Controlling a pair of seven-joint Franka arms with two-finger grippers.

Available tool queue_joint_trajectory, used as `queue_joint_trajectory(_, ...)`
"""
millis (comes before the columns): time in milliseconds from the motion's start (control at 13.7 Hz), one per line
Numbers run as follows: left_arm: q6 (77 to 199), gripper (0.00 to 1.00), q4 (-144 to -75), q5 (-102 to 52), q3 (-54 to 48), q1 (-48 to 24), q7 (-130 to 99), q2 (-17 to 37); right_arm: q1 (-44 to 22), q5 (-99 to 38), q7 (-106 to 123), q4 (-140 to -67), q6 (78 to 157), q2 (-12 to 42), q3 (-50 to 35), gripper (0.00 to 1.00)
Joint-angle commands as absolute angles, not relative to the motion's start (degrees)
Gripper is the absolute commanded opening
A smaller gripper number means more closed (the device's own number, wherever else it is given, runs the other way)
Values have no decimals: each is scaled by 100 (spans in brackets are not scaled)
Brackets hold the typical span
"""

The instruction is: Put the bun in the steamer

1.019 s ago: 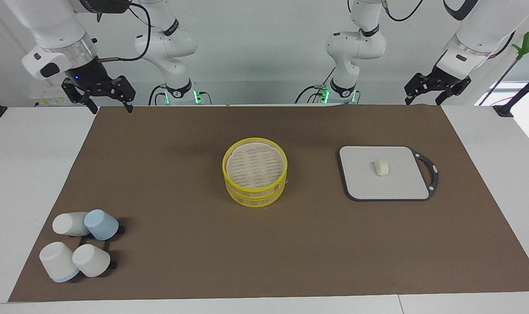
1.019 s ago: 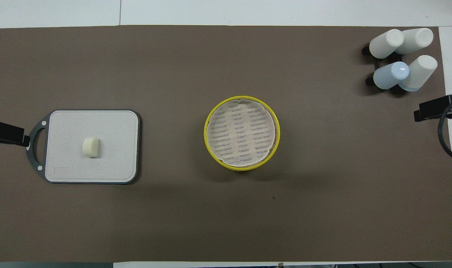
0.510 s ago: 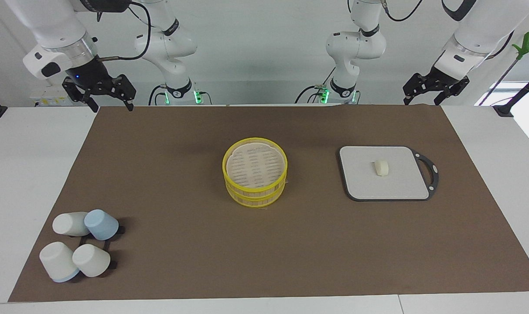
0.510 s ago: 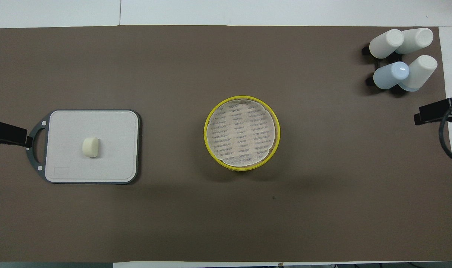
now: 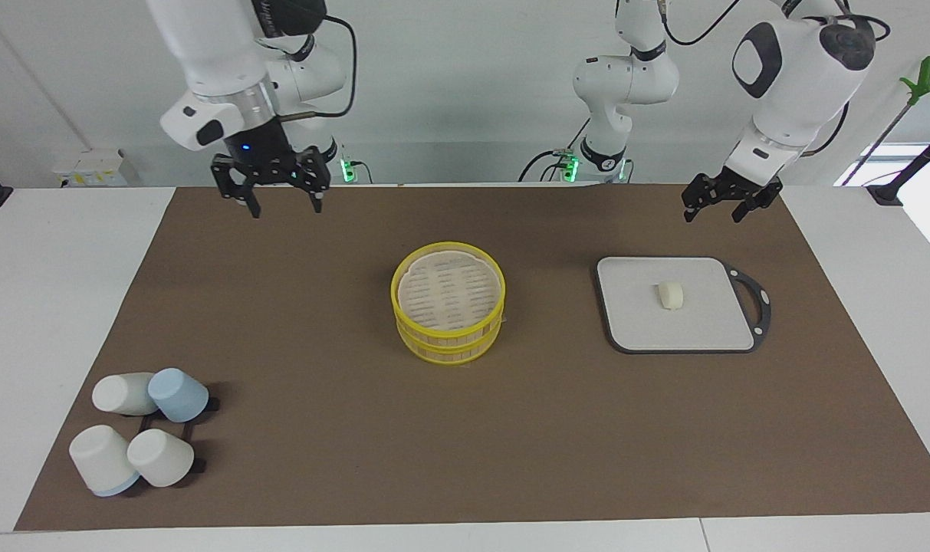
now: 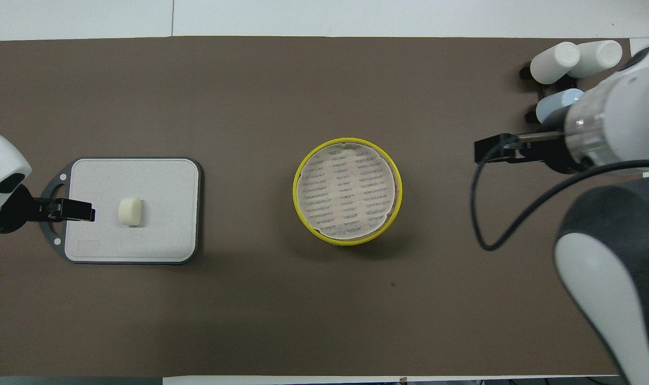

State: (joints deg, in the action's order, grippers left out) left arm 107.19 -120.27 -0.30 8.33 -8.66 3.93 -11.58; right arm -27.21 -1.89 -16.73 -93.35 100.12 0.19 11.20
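Observation:
The bun is a small cream lump that lies in the middle of a flat grey board toward the left arm's end of the table; it also shows in the overhead view. The steamer, round with yellow rims and a pale slotted top, stands at the mat's centre and is seen from above in the overhead view. My left gripper is open and empty, raised over the board's handle end, apart from the bun. My right gripper is open and empty, raised over the mat beside the steamer.
Several white and blue cups lie on a black rack at the right arm's end, farther from the robots; in the overhead view the right arm partly covers the cups. The grey board has a black handle. A brown mat covers the table.
The right arm has swung in from the table's end; the left has come down. The left gripper now hangs over the board's handle end; the right gripper has moved over the mat toward the steamer. Bun and steamer have not moved.

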Motion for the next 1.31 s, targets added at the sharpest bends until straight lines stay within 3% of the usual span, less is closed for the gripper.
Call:
queue_joint_trajectory(0,11572,100,-12804,-18,853,-818,650,-1301,-3399,-316,-2677,-9264,10903,665,1151,100)
queue_joint_trajectory(218,11960,100,-12946,-18,852,-817,677,-880,-4139,-220,-3671,-8142,11153,2246,1169,100)
queue_joint_trajectory(437,12453,100,-13095,-18,853,-817,755,-625,-4647,130,-4059,-7919,11214,2881,1178,100)
queue_joint_trajectory(1092,13746,100,-13298,-18,835,-897,993,140,-4922,194,-4254,-8481,11628,2866,1151,100)
queue_joint_trajectory(1165,13790,100,-13298,-18,835,-870,1037,158,-5009,185,-4254,-8542,11637,2830,1151,99)
queue_joint_trajectory(1238,13877,100,-13307,-18,835,-861,1046,219,-5027,176,-4245,-8552,11619,2830,1151,89)
